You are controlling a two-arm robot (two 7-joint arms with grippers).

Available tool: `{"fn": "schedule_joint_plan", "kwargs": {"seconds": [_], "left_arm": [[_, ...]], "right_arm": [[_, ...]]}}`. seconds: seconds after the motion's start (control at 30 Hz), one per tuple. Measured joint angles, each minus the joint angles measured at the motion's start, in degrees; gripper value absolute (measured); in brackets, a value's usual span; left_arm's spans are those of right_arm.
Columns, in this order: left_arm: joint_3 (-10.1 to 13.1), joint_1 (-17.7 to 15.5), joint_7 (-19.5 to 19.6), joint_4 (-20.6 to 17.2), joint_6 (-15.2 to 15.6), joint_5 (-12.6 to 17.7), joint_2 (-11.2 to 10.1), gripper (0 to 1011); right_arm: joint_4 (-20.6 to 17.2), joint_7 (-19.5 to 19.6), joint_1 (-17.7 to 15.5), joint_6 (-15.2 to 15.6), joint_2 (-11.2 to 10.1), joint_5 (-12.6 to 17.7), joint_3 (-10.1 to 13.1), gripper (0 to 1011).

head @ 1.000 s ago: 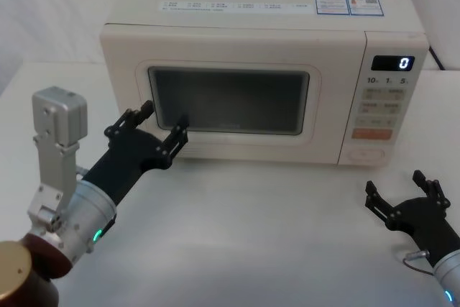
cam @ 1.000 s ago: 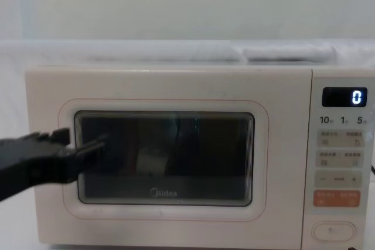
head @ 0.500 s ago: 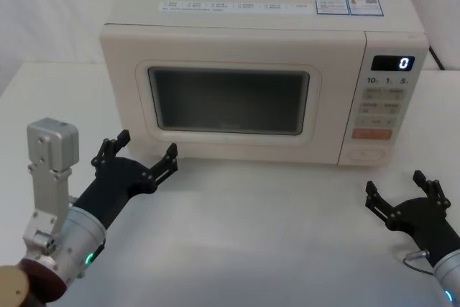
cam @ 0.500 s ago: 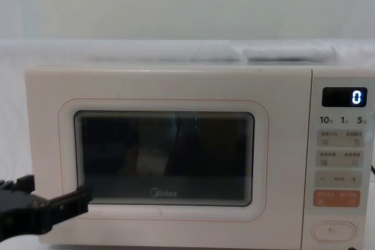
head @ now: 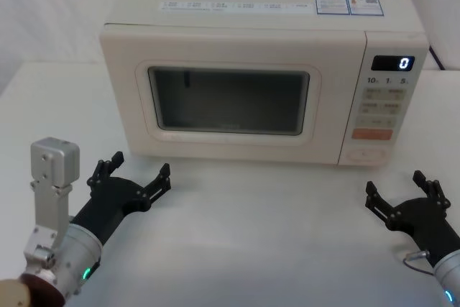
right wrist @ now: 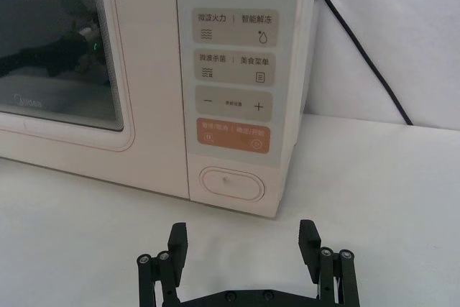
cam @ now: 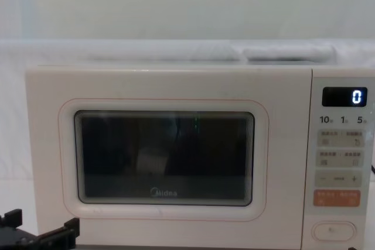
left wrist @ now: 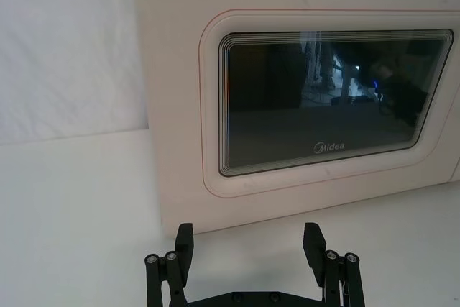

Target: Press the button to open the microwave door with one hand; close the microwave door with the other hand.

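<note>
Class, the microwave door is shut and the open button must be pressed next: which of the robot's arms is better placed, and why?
Right. The right gripper hovers open just before the button; the left gripper sits across at the microwave door's far corner.

The inside of the microwave (cam: 176, 86) is too dark to see through the microwave door (cam: 164, 159). The tiny words on the stickers (head: 346, 3) on top are too small to read. The left gripper (cam: 38, 235) is cut off at the bottom of the chest view. The black cord (right wrist: 359, 55) runs behind the microwave and out of sight.
</note>
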State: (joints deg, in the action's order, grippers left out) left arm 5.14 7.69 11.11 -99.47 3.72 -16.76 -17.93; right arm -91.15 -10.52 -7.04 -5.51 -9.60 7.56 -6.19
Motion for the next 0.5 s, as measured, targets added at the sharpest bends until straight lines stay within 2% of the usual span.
{"fn": "schedule_joint_plan", "kwargs": {"seconds": [0.5], "left_arm": [[0.0, -0.1, 0.0, -0.2, 0.0, -0.1, 0.0, 1001]], "right_arm": [[0.0, 0.0, 0.0, 0.0, 0.0, 0.0, 0.0, 1002]]}}
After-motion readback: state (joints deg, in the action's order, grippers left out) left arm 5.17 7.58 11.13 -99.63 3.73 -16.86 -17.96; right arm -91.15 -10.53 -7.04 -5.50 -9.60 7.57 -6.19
